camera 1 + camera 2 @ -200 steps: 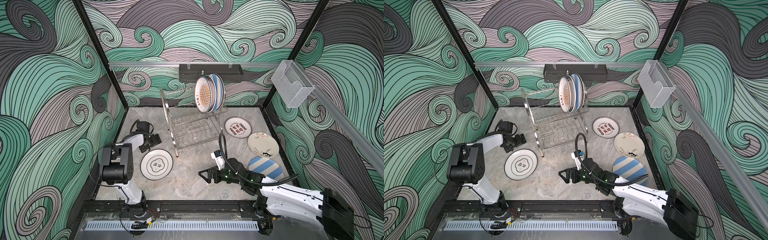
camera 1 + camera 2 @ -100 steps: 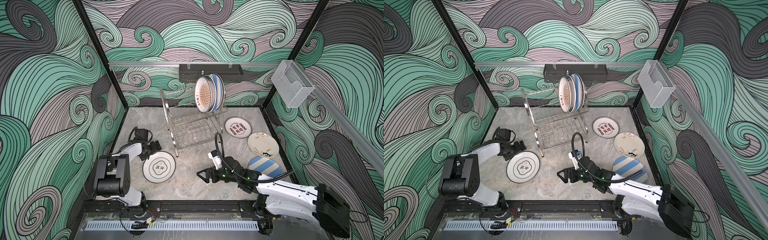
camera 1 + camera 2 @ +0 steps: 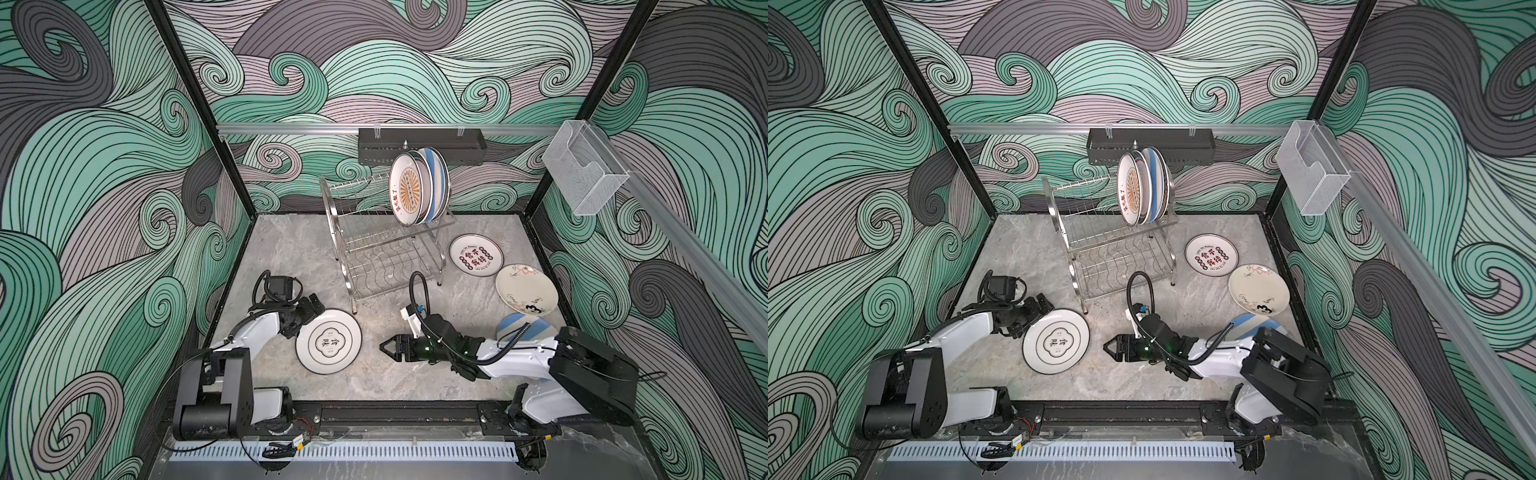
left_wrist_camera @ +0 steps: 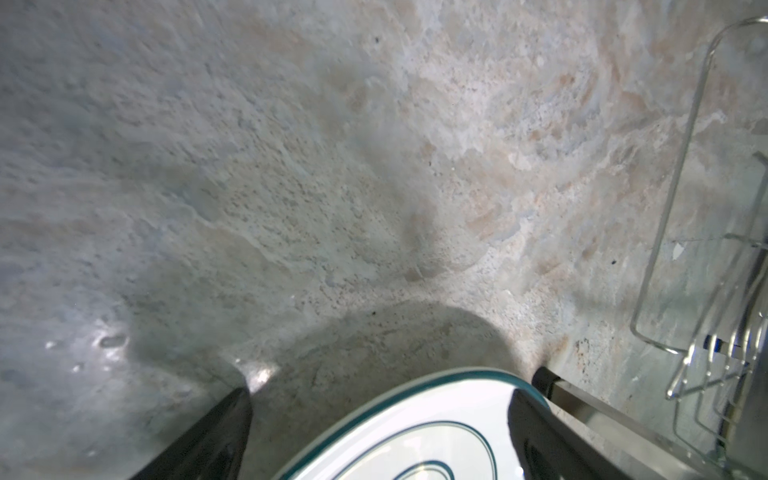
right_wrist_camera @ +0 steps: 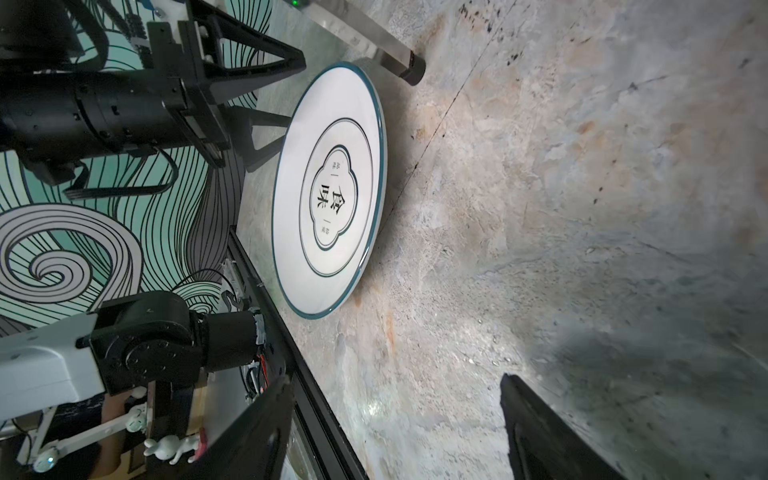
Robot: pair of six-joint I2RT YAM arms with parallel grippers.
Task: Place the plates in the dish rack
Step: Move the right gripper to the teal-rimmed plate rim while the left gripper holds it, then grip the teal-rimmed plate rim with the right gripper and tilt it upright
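A teal-rimmed plate (image 3: 328, 340) (image 3: 1056, 340) lies flat on the stone floor at the front left. My left gripper (image 3: 308, 319) (image 4: 390, 390) is open at the plate's far-left rim, and the rim (image 4: 415, 436) lies between its fingers. My right gripper (image 3: 384, 347) (image 5: 395, 380) is open and empty, low over the floor, pointing at that plate (image 5: 328, 187) from the right with a gap. The dish rack (image 3: 374, 249) holds a sunburst plate (image 3: 407, 189) and a blue-striped one (image 3: 436, 183) upright on its top tier.
Right of the rack lie a red-and-black character plate (image 3: 476, 254), a cream plate (image 3: 526, 289) and a blue-striped plate (image 3: 519, 324) partly under my right arm. A black tray (image 3: 419, 145) and a clear box (image 3: 586, 166) hang on the walls. A black rail (image 3: 395, 411) borders the front.
The left gripper has come forward, sliding the teal-rimmed plate toward the front middle. The right gripper has edged left toward the plate and its jaws have narrowed a little.
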